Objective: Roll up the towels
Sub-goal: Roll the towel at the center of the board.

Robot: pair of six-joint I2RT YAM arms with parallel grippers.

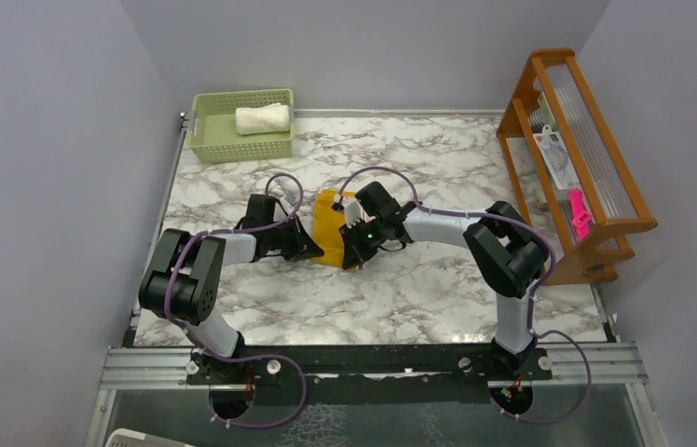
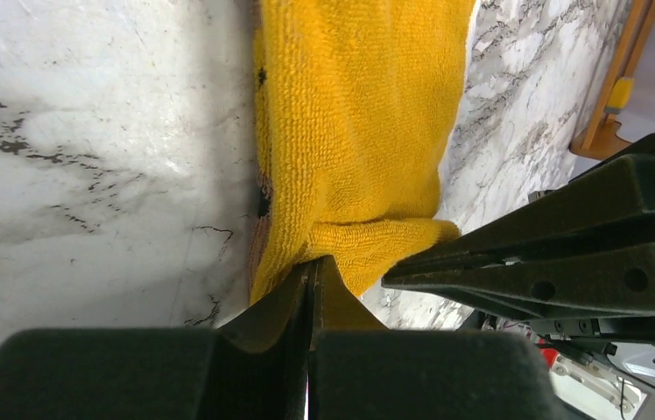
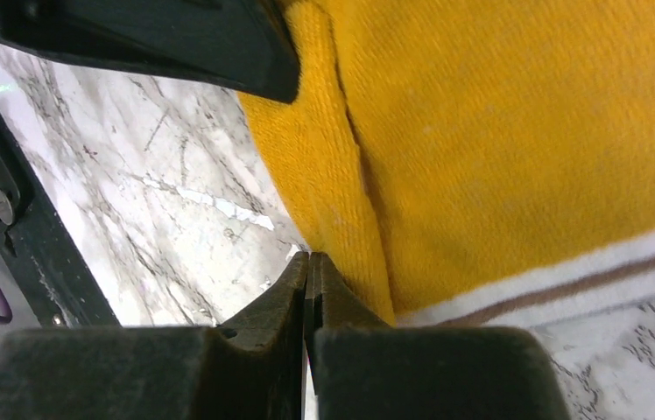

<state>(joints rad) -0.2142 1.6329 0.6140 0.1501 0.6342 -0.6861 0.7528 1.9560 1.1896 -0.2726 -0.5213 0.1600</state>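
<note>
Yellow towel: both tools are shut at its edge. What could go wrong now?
1. The left tool pinches only a thin bit of the yellow towel; the cloth may slip out.
2. The right tool is shut at the fold and may hold no cloth, so rolling could go crooked.
3. The tools sit very close and might collide.

Two towels point(image 1: 329, 233) point(image 1: 262, 118); one basket point(image 1: 242, 147); one wooden rack point(image 1: 520, 116); two arms point(image 1: 182, 275) point(image 1: 508, 251)

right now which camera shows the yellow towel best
The left wrist view: the yellow towel runs up the frame with both long edges and a folded corner showing. The right wrist view gives only a close patch and its striped border. In the top view the arms hide part of it.
</note>
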